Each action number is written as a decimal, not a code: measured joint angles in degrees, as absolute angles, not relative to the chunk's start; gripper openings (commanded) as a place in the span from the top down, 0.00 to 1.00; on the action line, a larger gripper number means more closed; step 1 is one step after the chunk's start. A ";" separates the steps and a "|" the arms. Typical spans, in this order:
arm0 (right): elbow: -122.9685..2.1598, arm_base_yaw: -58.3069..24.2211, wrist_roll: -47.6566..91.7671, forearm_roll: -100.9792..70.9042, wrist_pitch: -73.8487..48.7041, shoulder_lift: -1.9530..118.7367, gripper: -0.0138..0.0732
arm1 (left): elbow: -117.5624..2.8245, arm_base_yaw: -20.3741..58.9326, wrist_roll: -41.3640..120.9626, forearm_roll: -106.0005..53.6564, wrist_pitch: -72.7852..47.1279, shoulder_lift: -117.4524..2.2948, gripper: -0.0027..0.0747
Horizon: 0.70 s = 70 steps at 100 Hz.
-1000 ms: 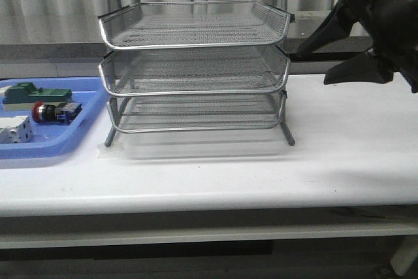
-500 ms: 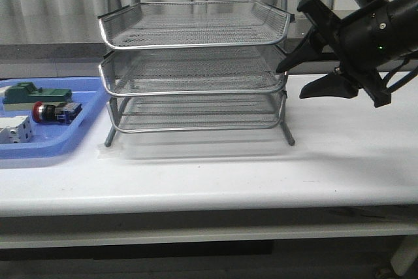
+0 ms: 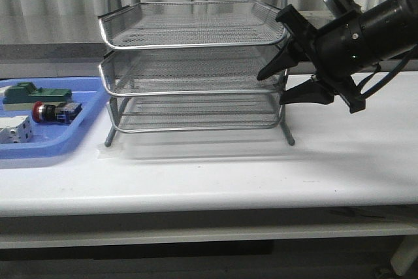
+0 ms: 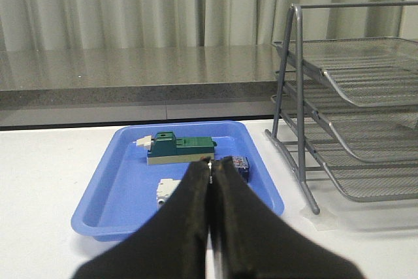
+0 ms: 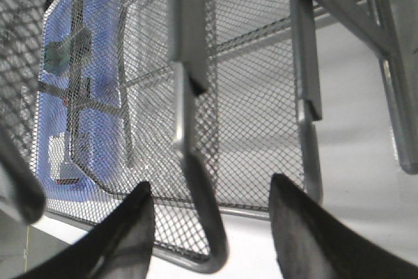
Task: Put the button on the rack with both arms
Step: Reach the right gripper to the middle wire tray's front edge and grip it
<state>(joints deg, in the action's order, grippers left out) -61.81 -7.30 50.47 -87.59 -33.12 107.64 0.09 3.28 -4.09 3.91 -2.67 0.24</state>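
Observation:
The button (image 3: 49, 112), red-capped with a blue rear block, lies in the blue tray at the far left. In the left wrist view only its blue end (image 4: 240, 164) shows, just beyond my left gripper (image 4: 210, 163), which is shut and empty above the tray's near side. The silver three-tier wire rack (image 3: 196, 63) stands mid-table and also shows as the rack (image 4: 353, 115) in the left wrist view. My right gripper (image 3: 273, 89) is open at the rack's right side. In the right wrist view, a chrome tray rim (image 5: 196, 181) runs between the fingers of the right gripper (image 5: 210, 189).
The blue tray (image 3: 78, 129) also holds a green-and-beige block (image 3: 36, 94) and a white boxy part (image 3: 14, 129). The left wrist view shows the same tray (image 4: 117, 181), block (image 4: 179, 148) and white part (image 4: 166, 189). A grey ledge and curtains run behind the table.
My right arm has swung down and to the left, from the upper right corner to the rack's right side, its gripper staying open. The tray's contents have not moved.

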 measured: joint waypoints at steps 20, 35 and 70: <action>-61.81 -7.30 50.47 -87.72 -33.12 107.64 0.66 | 0.09 3.28 -4.09 3.91 -2.67 0.24 0.99; -61.81 -7.30 50.47 -87.92 -33.12 107.64 0.81 | 0.09 3.28 -4.09 3.91 -2.67 0.24 0.99; -61.70 -7.30 50.70 -87.89 -34.38 107.64 0.82 | 0.09 3.28 -4.09 3.91 -2.67 0.24 0.99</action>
<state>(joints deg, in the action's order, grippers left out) -61.70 -7.30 50.70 -87.89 -34.38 107.64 0.09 3.28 -4.09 3.91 -2.67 0.24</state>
